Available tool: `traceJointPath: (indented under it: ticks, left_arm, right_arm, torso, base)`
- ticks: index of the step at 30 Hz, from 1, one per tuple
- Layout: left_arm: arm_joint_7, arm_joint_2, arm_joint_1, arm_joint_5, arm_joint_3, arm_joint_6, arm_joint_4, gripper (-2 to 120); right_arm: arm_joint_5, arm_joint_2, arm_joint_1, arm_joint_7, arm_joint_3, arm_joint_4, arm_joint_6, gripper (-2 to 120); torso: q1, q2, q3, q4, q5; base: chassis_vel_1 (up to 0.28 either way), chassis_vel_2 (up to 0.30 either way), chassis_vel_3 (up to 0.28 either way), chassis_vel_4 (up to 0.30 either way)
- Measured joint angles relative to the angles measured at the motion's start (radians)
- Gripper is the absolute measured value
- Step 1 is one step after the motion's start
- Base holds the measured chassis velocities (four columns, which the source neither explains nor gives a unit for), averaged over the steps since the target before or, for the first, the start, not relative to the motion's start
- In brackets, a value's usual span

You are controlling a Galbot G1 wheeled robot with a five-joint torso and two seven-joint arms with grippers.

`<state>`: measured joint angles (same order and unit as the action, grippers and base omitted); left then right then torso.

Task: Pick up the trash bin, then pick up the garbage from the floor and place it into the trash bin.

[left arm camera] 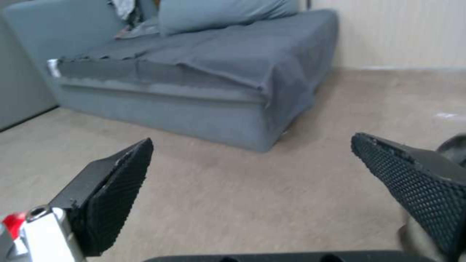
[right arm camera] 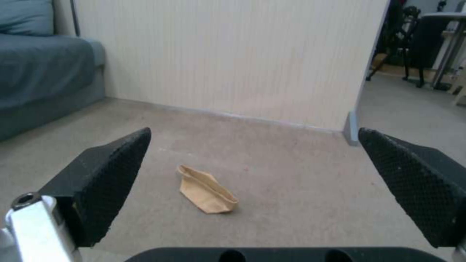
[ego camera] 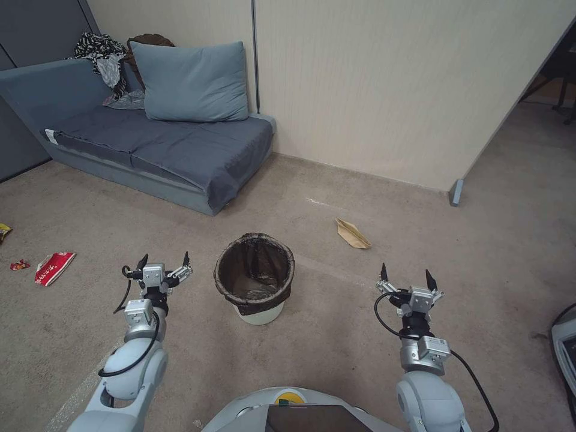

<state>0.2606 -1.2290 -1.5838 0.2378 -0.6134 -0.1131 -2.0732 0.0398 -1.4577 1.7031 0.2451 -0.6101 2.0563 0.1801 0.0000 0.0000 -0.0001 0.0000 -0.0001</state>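
The trash bin (ego camera: 255, 279), a white pail lined with a dark bag, stands on the carpet straight ahead of me. My left gripper (ego camera: 164, 261) hovers open just left of the bin, nothing between its fingers; the bin's edge (left arm camera: 454, 151) peeks past one finger in the left wrist view. My right gripper (ego camera: 407, 276) is open, well to the right of the bin. Garbage lies around: a tan paper bag (ego camera: 352, 234) (right arm camera: 206, 189) ahead of the right gripper, a red-and-white snack packet (ego camera: 54, 267), a small red scrap (ego camera: 20, 264) and a yellow wrapper (ego camera: 3, 231) at far left.
A low grey-blue sofa (ego camera: 174, 150) (left arm camera: 204, 83) with a cushion (ego camera: 191, 81) and clothes fills the back left. A cream partition wall (ego camera: 384, 90) ends at a post (ego camera: 456, 192), with an opening to its right. Open carpet surrounds the bin.
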Motion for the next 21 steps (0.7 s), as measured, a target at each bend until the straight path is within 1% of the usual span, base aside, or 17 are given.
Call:
traceJointPath:
  ticks: [1, 2, 4, 5, 7, 8, 9, 10, 12, 13, 15, 16, 19, 20, 21]
  left_arm:
    - [0.000, 0.000, 0.000, 0.000, 0.000, 0.000, 0.000, 100]
    - [0.004, 0.039, 0.005, 0.035, 0.002, -0.025, -0.022, 100]
    - [0.024, 0.129, 0.020, 0.155, 0.014, -0.105, -0.074, 100]
    - [0.024, 0.129, 0.020, 0.155, 0.014, -0.105, -0.074, 100]
    - [0.050, 0.179, 0.039, 0.230, 0.032, -0.160, -0.087, 100]
    - [0.050, 0.179, 0.039, 0.230, 0.032, -0.160, -0.087, 100]
    - [0.057, 0.194, 0.044, 0.250, 0.038, -0.177, -0.092, 100]
    - [0.069, 0.226, 0.052, 0.289, 0.053, -0.216, -0.099, 100]
    - [0.084, 0.275, 0.068, 0.355, 0.082, -0.266, -0.101, 100]
    - [0.084, 0.275, 0.068, 0.355, 0.082, -0.266, -0.101, 100]
    - [0.097, 0.323, 0.093, 0.435, 0.109, -0.313, -0.099, 100]
    - [0.097, 0.323, 0.093, 0.435, 0.109, -0.313, -0.099, 100]
    - [0.116, 0.370, 0.146, 0.532, 0.135, -0.380, -0.087, 100]
    - [0.116, 0.370, 0.146, 0.532, 0.135, -0.380, -0.087, 100]
    - [0.121, 0.387, 0.166, 0.558, 0.141, -0.416, -0.081, 100]
  right_arm:
    - [0.000, 0.000, 0.000, 0.000, 0.000, 0.000, 0.000, 100]
    - [-0.002, 0.000, 0.001, 0.002, 0.000, -0.001, 0.000, 100]
    - [-0.002, 0.002, 0.001, 0.010, 0.000, -0.005, -0.001, 100]
    - [-0.002, 0.002, 0.001, 0.010, 0.000, -0.005, -0.001, 100]
    - [-0.001, 0.004, 0.001, 0.012, -0.001, -0.006, -0.001, 100]
    - [-0.001, 0.004, 0.001, 0.012, -0.001, -0.006, -0.001, 100]
    - [-0.001, 0.006, 0.001, 0.013, -0.001, -0.007, -0.001, 100]
    - [0.000, 0.007, 0.001, 0.014, -0.002, -0.008, -0.001, 100]
    - [0.002, 0.007, 0.000, 0.016, -0.003, -0.011, -0.001, 100]
    - [0.002, 0.007, 0.000, 0.016, -0.003, -0.011, -0.001, 100]
    - [0.005, 0.007, -0.001, 0.017, -0.004, -0.014, -0.001, 100]
    - [0.005, 0.007, -0.001, 0.017, -0.004, -0.014, -0.001, 100]
    - [0.007, 0.004, -0.002, 0.019, -0.004, -0.018, 0.000, 100]
    - [0.007, 0.004, -0.002, 0.019, -0.004, -0.018, 0.000, 100]
    - [0.008, 0.005, -0.006, 0.019, -0.001, -0.024, 0.000, 100]
  torso:
    - [0.000, 0.000, 0.000, 0.0000, 0.0000]
    - [0.000, 0.000, 0.000, 0.0000, 0.0000]
    - [0.000, 0.000, 0.000, 0.0000, 0.0000]
    - [0.000, 0.000, 0.000, 0.0000, 0.0000]
    - [0.000, 0.000, 0.000, -0.0002, 0.0000]
    - [0.000, 0.000, 0.000, -0.0002, 0.0000]
    - [0.000, 0.000, 0.000, -0.0001, -0.0001]
    - [0.000, 0.000, 0.000, -0.0001, 0.0000]
    - [0.000, 0.000, 0.000, 0.0001, -0.0001]
    - [0.000, 0.000, 0.000, 0.0001, -0.0001]
    - [0.000, 0.000, 0.000, 0.0001, 0.0000]
    - [0.000, 0.000, 0.000, 0.0001, 0.0000]
    - [0.000, 0.000, 0.000, -0.0002, 0.0000]
    - [0.000, 0.000, 0.000, -0.0002, 0.0000]
    - [0.000, 0.000, 0.000, -0.0006, -0.0001]
  base:
    - [0.000, 0.000, 0.000, 0.000]
    - [0.000, 0.000, 0.000, 0.000]
    - [0.000, 0.000, 0.000, 0.000]
    - [0.000, 0.000, 0.000, 0.000]
    - [0.000, 0.000, 0.000, 0.000]
    - [0.000, 0.000, 0.000, 0.000]
    - [0.000, 0.000, 0.000, 0.000]
    - [0.000, 0.000, 0.000, 0.000]
    - [0.000, 0.000, 0.000, 0.000]
    - [0.000, 0.000, 0.000, 0.000]
    - [0.000, 0.000, 0.000, 0.000]
    - [0.000, 0.000, 0.000, 0.000]
    - [0.000, 0.000, 0.000, 0.000]
    - [0.000, 0.000, 0.000, 0.000]
    - [0.000, 0.000, 0.000, 0.000]
